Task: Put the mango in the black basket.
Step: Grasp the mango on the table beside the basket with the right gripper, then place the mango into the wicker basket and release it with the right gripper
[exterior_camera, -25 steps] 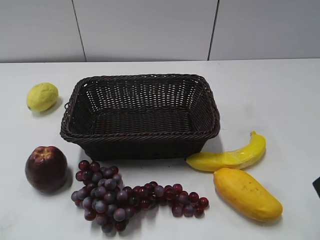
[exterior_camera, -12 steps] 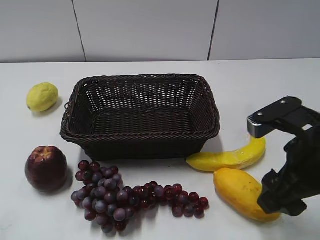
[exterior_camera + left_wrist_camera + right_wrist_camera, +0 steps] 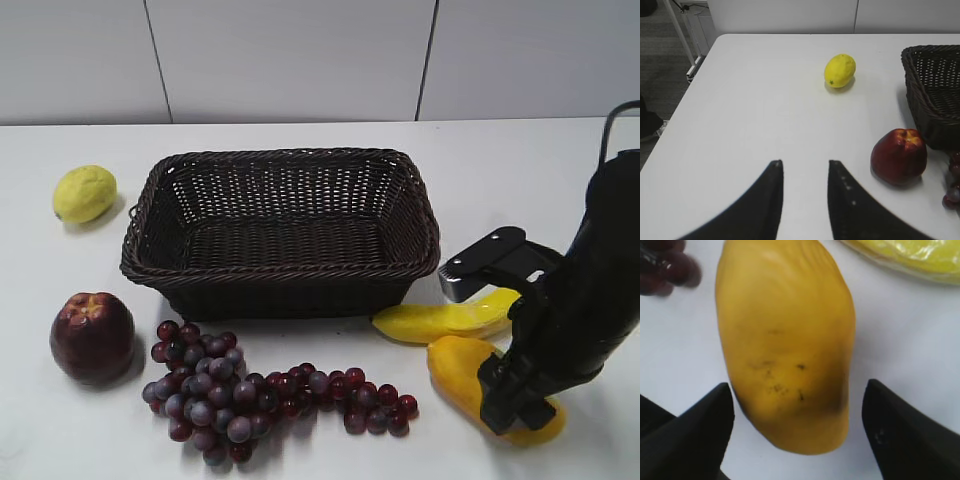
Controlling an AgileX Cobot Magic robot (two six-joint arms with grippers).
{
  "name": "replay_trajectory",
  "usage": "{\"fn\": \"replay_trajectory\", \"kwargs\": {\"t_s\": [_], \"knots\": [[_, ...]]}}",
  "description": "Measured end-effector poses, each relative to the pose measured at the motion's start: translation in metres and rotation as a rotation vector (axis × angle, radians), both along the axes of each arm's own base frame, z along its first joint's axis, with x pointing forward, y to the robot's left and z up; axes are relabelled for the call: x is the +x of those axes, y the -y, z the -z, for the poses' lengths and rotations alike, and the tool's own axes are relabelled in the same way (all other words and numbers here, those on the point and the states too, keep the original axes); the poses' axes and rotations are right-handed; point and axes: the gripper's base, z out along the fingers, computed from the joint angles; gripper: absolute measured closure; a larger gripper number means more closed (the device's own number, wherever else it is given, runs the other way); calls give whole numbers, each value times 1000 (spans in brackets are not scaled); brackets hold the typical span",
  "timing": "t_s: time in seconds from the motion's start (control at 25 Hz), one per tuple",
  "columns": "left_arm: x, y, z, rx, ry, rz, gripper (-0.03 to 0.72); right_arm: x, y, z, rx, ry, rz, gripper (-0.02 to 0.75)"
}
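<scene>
The right gripper (image 3: 797, 435) is wide apart, one finger on each side of the mango (image 3: 785, 345), near the table's front right corner. The mango looks smooth, plump, maybe slippery, so grab its fat middle. The black basket (image 3: 280, 268) waits mid-table.

right gripper (image 3: 517, 405) low over mango (image 3: 458, 372) | banana (image 3: 440, 319) beside | black basket (image 3: 281, 228) empty, upper left
</scene>
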Motion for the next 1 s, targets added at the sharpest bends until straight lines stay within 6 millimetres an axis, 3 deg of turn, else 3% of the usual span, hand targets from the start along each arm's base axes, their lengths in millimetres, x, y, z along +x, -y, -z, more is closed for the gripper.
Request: {"fn": "replay_trajectory", "kwargs": {"t_s": [0.24, 0.32, 0.52, 0.68, 0.8, 1.0], "knots": [[0, 0, 0, 0, 0, 0, 448, 7, -4, 19, -34, -63, -19, 156], [0, 0, 0, 0, 0, 0, 448, 8, -5, 16, -40, -79, -21, 204], [0, 0, 0, 0, 0, 0, 448, 13, -9, 0, -67, -169, -36, 204], [0, 0, 0, 0, 0, 0, 448, 9, -11, -29, -65, -248, -39, 204], [0, 0, 0, 0, 0, 0, 448, 8, -11, -62, -41, -221, -63, 204], [0, 0, 0, 0, 0, 0, 448, 28, -21, -127, 57, 1, -139, 204]]}}
